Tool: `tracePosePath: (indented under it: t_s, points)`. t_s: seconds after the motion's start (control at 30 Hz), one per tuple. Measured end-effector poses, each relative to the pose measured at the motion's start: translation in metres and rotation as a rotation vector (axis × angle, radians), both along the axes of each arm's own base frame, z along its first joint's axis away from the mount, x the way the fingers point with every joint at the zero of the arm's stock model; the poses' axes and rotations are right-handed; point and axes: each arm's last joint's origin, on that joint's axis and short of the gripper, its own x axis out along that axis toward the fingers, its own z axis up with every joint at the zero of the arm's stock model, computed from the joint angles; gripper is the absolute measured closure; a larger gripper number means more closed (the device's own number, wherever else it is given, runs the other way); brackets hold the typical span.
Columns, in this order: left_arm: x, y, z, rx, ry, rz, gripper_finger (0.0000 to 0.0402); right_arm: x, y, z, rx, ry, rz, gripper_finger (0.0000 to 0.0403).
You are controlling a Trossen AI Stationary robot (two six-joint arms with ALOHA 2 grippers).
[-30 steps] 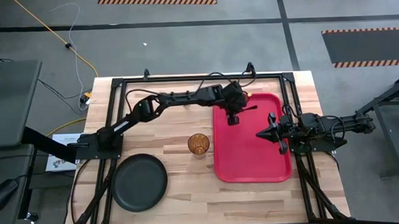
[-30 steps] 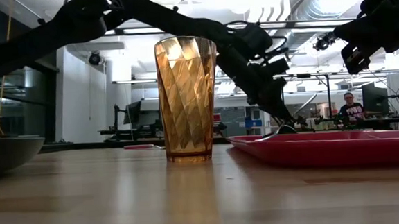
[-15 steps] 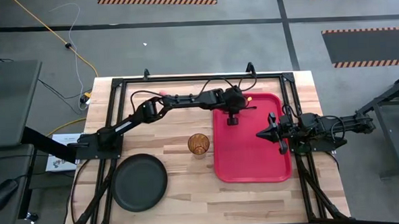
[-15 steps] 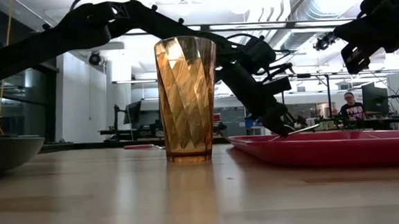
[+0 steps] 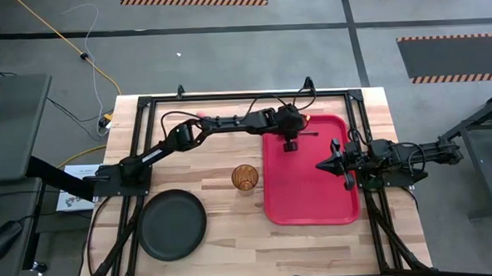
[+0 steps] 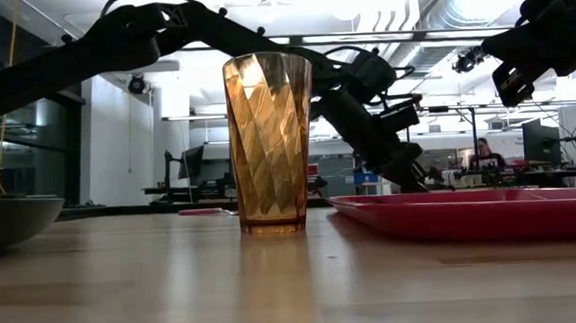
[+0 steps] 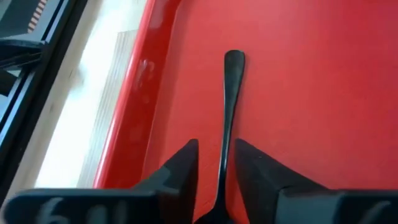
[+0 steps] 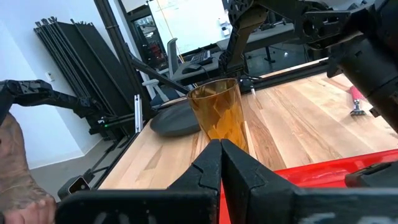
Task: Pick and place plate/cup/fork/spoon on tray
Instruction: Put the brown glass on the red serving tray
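On the pale wooden table (image 5: 217, 239), a round dark grey plate (image 5: 173, 224) lies at the left and a translucent amber cup (image 5: 244, 178) stands mid-table. The left gripper (image 7: 215, 163) is low over the bright red plastic tray (image 5: 311, 197), fingers opening around the slim all-grey metal spoon (image 7: 230, 106) lying on the tray. The right gripper (image 8: 221, 163) hovers clenched, empty, above the tray's right edge. Grey floor (image 5: 226, 56) surrounds the table.

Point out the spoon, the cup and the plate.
spoon (image 7: 227, 118), left wrist view, middle of its handle, lying on the tray.
cup (image 6: 270, 143), low view, middle of its faceted wall.
plate (image 5: 172, 225), high view, centre of its flat base.
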Motion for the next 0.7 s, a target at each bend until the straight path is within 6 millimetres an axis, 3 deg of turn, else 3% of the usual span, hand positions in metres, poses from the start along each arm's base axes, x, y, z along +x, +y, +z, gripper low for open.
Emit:
tracePosePath:
  t_s: [0.13,0.37,0.63,0.7]
  points:
    - [0.0,0.0,0.012,0.003,-0.012,0.002,0.027,0.0,0.0,0.0,0.0,0.0,0.0,0.0402]
    - [-0.015,0.005,0.099,0.012,-0.095,0.047,0.0232,0.0,0.0,0.0,0.0,0.0,0.0,0.0402]
    - [-0.078,0.031,0.193,-0.272,-0.17,0.128,0.0225,0.0,0.0,0.0,0.0,0.001,0.0,0.0402]
    - [-0.094,0.033,0.207,-0.356,-0.164,0.128,0.0224,0.0,0.0,0.0,0.0,0.001,0.0,0.0402]
